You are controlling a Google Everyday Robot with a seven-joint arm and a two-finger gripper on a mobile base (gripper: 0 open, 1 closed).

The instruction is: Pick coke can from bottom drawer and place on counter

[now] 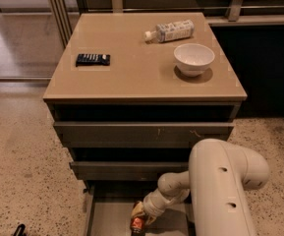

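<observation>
The coke can (137, 224), small and red-orange, is held by my gripper in the open bottom drawer (107, 219) at the lower edge of the camera view. My gripper (138, 214) reaches down into the drawer from the right, with its pale fingers closed over the top of the can. My white arm (220, 186) fills the lower right and hides the drawer's right part. The tan counter (131, 77) lies above the three drawers.
On the counter lie a white-labelled plastic bottle (170, 31) at the back, a white bowl (194, 59) at the right and a flat black object (93, 59) at the left. The two upper drawers (141, 132) stand slightly out. Speckled floor lies on both sides.
</observation>
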